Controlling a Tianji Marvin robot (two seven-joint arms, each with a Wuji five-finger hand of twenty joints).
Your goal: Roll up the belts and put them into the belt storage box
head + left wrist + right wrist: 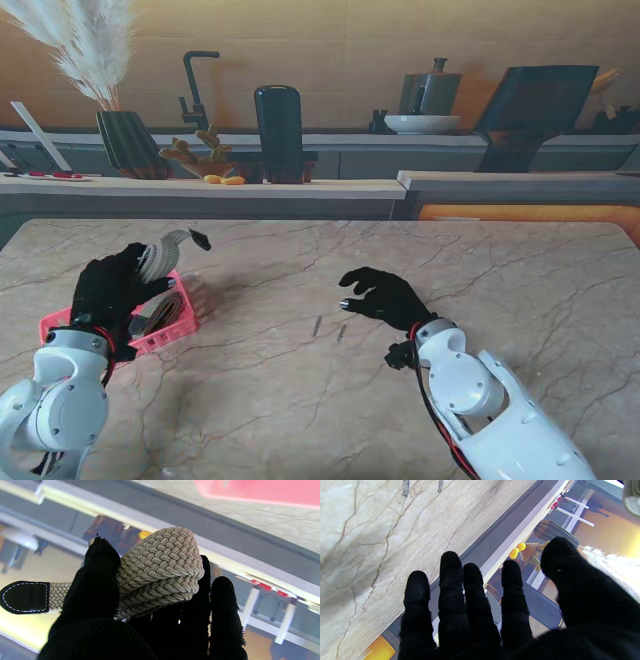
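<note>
Left robot hand (112, 290) at the stand view's lower left, fingers clamped round a rolled grey woven belt (160, 562), black leather tip (25, 597) sticking out loose. Held just over the pink belt storage box (170, 332), which already seems to contain another coil, hard to make out. Right robot hand (385, 298) at mid-frame, hovering over the marble tabletop (300, 400), fingers spread, gripping nothing. Two small grey bits (328, 328) lying between the hands.

Likely trouble: roll springing open on release, since nothing pins the free tip. Could also snag on the box rim or land on the other coil and tip out. Light box might slide under a push.
</note>
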